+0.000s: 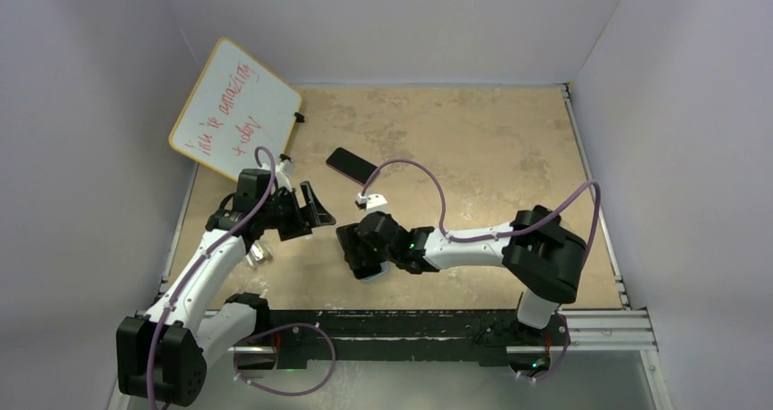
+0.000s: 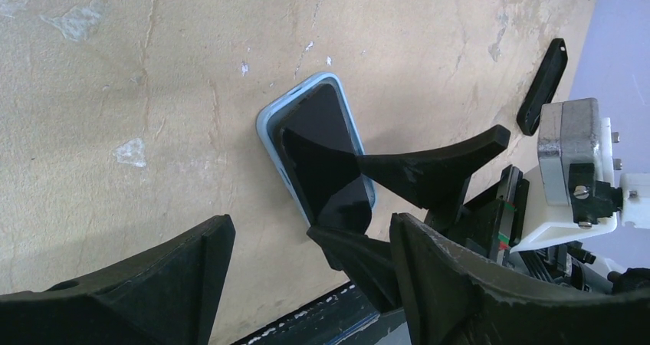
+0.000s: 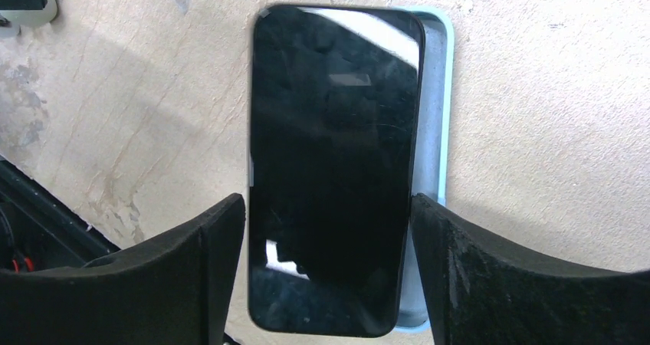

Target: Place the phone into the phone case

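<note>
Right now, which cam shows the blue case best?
Right wrist: it looks straight down on the blue case, one long wall bare beside the offset phone. Left wrist shows it obliquely, the near end hidden by the right tool. Top external shows only a blue sliver under that tool.

From above, the phone case (image 1: 373, 277) is almost wholly hidden under the right claw (image 1: 363, 257); only a pale blue sliver is shown. In the right wrist view the case's left rim is covered by the phone (image 3: 329, 169), and whether the claw's fingers (image 3: 207, 268) press its sides cannot be told. In the left wrist view the phone's near end is hidden behind those fingers. The red writing on the whiteboard (image 1: 235, 109) is too small to be read. A grey-rimmed thing (image 3: 27, 0) is cut off at the right wrist picture's corner.
</note>
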`<state>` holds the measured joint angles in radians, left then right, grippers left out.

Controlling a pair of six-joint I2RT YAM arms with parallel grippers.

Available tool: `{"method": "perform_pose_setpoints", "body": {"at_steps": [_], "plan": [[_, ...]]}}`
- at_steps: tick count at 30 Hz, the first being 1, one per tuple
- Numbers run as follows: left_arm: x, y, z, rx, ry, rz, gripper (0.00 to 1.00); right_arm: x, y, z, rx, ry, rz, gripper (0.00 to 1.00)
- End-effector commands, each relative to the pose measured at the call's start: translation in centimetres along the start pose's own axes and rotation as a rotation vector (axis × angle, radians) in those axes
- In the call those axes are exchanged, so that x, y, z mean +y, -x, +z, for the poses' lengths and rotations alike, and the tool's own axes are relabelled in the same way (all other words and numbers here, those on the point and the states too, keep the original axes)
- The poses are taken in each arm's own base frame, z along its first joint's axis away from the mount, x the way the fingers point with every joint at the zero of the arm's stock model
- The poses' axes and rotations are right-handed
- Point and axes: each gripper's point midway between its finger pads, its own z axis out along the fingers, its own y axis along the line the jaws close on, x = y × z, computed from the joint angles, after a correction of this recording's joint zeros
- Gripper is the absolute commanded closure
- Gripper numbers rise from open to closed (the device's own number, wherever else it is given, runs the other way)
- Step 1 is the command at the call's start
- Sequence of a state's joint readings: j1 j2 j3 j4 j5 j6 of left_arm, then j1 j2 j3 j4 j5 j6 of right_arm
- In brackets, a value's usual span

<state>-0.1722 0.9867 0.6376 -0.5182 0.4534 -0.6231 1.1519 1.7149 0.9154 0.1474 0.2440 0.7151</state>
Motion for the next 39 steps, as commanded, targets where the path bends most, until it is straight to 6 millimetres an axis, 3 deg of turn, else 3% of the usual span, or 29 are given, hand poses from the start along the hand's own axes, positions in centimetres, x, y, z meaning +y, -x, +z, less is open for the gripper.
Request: {"method": "perform_pose_setpoints", "body": {"at_steps": [1, 7, 10, 21, 32, 39], "plan": [[-0.3, 0.1, -0.2, -0.010, -0.019, 0.019, 0.23, 0.5, 1.7, -0.7, -0.068, 0.006, 0.005, 0.17], [0.3, -0.8, 0.6, 0.037, -0.020, -0.011, 0.23, 0.3, 2.7, -2.2, -0.099, -0.003, 0.015, 0.04], [0.5, -1.3, 1.0, 0.054, -0.021, -0.029, 0.25, 0.1, 2.8, -3.3, -0.096, -0.010, 0.030, 0.05], [0.6, -4.4, 3.0, 0.133, -0.109, -0.110, 0.39, -2.0, 1.9, -5.1, -0.066, -0.036, 0.051, 0.35], [0.2, -7.8, 5.8, 0.232, -0.114, -0.106, 0.53, -3.4, -0.7, -4.1, 0.025, 0.021, 0.139, 0.46], [0.1, -7.8, 6.6, 0.231, -0.100, -0.089, 0.66, -3.9, -2.0, -3.8, 0.060, 0.029, 0.157, 0.53]]}}
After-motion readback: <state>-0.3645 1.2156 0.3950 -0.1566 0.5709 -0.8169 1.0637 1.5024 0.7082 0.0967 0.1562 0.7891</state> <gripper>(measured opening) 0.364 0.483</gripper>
